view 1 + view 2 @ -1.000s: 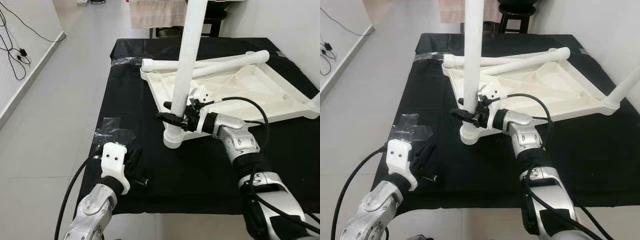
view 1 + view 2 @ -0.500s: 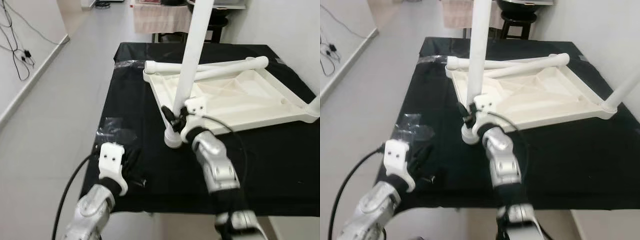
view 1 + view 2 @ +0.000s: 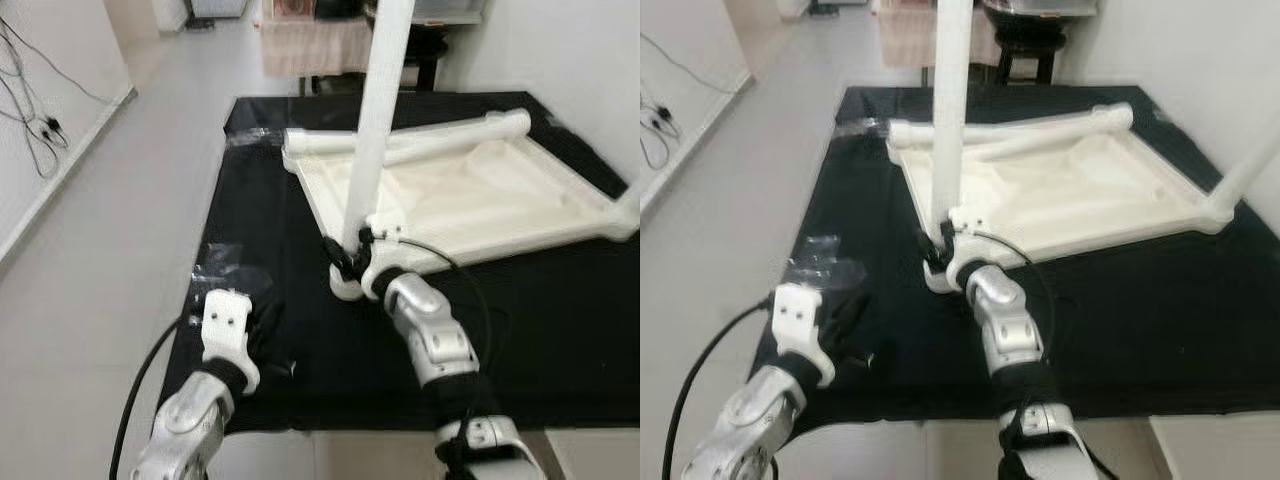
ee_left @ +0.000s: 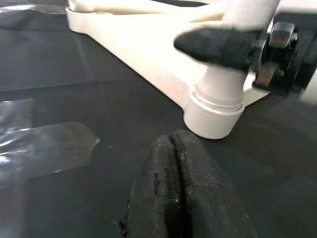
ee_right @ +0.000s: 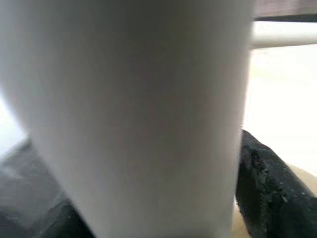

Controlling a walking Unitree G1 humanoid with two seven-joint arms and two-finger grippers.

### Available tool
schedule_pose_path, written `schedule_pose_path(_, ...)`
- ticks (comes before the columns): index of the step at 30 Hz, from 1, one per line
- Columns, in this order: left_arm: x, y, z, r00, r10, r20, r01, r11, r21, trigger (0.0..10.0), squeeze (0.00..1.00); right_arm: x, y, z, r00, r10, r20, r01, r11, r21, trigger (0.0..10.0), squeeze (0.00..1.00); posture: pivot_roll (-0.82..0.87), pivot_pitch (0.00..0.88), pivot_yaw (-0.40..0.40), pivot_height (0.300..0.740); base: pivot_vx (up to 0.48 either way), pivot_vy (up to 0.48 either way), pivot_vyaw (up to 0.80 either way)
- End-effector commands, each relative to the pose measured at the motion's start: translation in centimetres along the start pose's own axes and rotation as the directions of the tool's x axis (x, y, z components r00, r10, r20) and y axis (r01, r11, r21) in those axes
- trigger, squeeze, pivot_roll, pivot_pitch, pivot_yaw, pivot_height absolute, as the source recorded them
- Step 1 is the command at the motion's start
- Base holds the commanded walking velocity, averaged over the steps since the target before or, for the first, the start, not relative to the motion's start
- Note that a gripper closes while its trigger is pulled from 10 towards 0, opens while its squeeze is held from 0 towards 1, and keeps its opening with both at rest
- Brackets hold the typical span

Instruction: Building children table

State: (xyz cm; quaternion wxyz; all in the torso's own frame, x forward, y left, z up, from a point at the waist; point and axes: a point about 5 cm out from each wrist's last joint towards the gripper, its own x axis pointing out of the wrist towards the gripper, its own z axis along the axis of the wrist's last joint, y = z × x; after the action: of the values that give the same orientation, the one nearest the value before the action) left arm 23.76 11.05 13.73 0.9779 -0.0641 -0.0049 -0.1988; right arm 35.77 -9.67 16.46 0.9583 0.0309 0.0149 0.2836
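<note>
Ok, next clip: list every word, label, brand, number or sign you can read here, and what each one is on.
None: no readable text in any view.
White table top, its upright leg and the loose legs: plain, no marks.
Black cloth and clear plastic sheet: no print.
Both arms and the left claw's white mount: no legible labels.

Light: bright, even indoor light, with soft shadows on the black cloth (image 3: 300, 260).
Glare: pale sheen on the floor (image 3: 120, 200) and on the clear plastic sheet (image 4: 44, 144).
Blur: head views are slightly soft.
Focus: white leg (image 5: 133, 114) (very close) is a featureless blur in the right wrist view.
</note>
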Motion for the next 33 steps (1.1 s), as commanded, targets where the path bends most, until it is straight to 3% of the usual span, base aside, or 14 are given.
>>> schedule_pose_path(1,-0.1,0.0,-0.4,1.000,0.003,-0.021,-0.003,1.000,-0.009,10.0,0.00,0.4,0.2,1.0,0.994,0.104,0.026,-0.104,0.995,-0.003,10.0,0.00,0.11,0.114,-0.021,0.740,0.000,0.000,0.00)
schedule_pose_path(3,-0.1,0.0,-0.5,1.000,0.002,-0.022,-0.002,1.000,-0.009,10.0,0.00,0.5,-0.1,1.4,0.985,0.168,0.028,-0.168,0.986,-0.013,10.0,0.00,0.11,0.114,-0.021,0.740,0.000,0.000,0.00)
schedule_pose_path(5,-0.1,0.0,-0.4,1.000,0.002,-0.023,-0.002,1.000,-0.007,10.0,0.00,0.6,0.1,2.2,0.918,0.396,-0.015,-0.396,0.915,-0.075,10.0,0.00,0.12,0.112,-0.014,0.740,0.000,0.000,0.00)
schedule_pose_path(12,-0.2,0.1,-0.4,1.000,0.002,-0.025,-0.002,1.000,-0.004,10.0,0.00,0.4,0.4,2.7,0.838,0.544,-0.046,-0.546,0.833,-0.092,10.0,0.00,0.14,0.113,-0.013,0.740,0.000,0.000,0.00)
schedule_pose_path(13,-0.3,0.1,-0.5,1.000,0.003,-0.027,-0.003,1.000,0.000,10.0,0.00,0.7,0.4,2.8,0.815,0.577,-0.057,-0.580,0.811,-0.076,4.1,0.00,0.15,0.116,-0.008,0.740,0.000,0.000,0.00)
schedule_pose_path(14,-0.4,0.1,-0.5,1.000,0.004,-0.030,-0.004,1.000,0.002,10.0,0.00,0.9,0.3,2.9,0.800,0.597,-0.065,-0.600,0.798,-0.059,0.0,0.00,0.15,0.116,-0.009,0.740,0.000,0.000,0.00)
schedule_pose_path(21,-0.5,0.1,-0.5,0.999,0.005,-0.033,-0.005,1.000,0.007,10.0,0.00,1.3,-0.2,2.7,0.796,0.601,-0.076,-0.604,0.797,-0.014,0.0,0.00,0.16,0.118,-0.006,0.740,0.000,0.000,0.00)
schedule_pose_path(25,-0.6,0.1,-0.5,0.999,0.005,-0.034,-0.005,1.000,0.008,10.0,0.00,0.7,-1.6,1.5,0.861,0.501,-0.091,-0.504,0.863,-0.024,0.0,0.00,0.15,0.122,-0.009,0.740,0.000,0.000,0.00)
schedule_pose_path(26,-0.6,0.1,-0.5,0.999,0.005,-0.034,-0.005,1.000,0.007,10.0,0.00,0.3,-2.4,0.2,0.922,0.369,-0.117,-0.376,0.926,-0.040,0.0,0.00,0.14,0.123,-0.012,0.740,0.000,0.000,0.00)
schedule_pose_path(28,-0.6,0.1,-0.5,0.999,0.005,-0.034,-0.005,1.000,0.007,10.0,0.00,0.3,-2.4,0.2,0.922,0.369,-0.117,-0.376,0.926,-0.040,0.0,0.00,0.14,0.123,-0.012,0.740,0.000,0.000,0.00)
schedule_pose_path(29,-0.6,0.1,-0.5,0.999,0.006,-0.033,-0.005,1.000,0.007,10.0,0.00,0.1,-2.6,-0.9,0.950,0.265,-0.166,-0.279,0.958,-0.061,0.0,0.00,0.14,0.123,-0.016,0.740,0.000,0.000,0.00)
schedule_pose_path(30,-0.6,0.2,-0.4,0.999,0.006,-0.031,-0.006,1.000,0.006,10.0,0.00,-0.1,-1.9,-2.8,0.982,-0.030,-0.189,0.023,0.999,-0.041,0.0,0.00,0.12,0.130,-0.009,0.740,0.000,0.000,0.00)
schedule_pose_path(31,-0.6,0.2,-0.4,0.999,0.006,-0.031,-0.006,1.000,0.006,10.0,0.00,-0.1,-1.9,-2.8,0.982,-0.030,-0.189,0.023,0.999,-0.041,0.0,0.00,0.12,0.130,-0.009,0.740,0.000,0.000,0.00)
schedule_pose_path(33,-0.6,0.2,-0.4,1.000,0.006,-0.030,-0.006,1.000,0.005,10.0,0.00,-1.0,-1.6,-3.9,0.941,-0.260,-0.218,0.258,0.965,-0.036,0.0,0.00,0.12,0.130,-0.009,0.740,0.000,0.000,0.00)
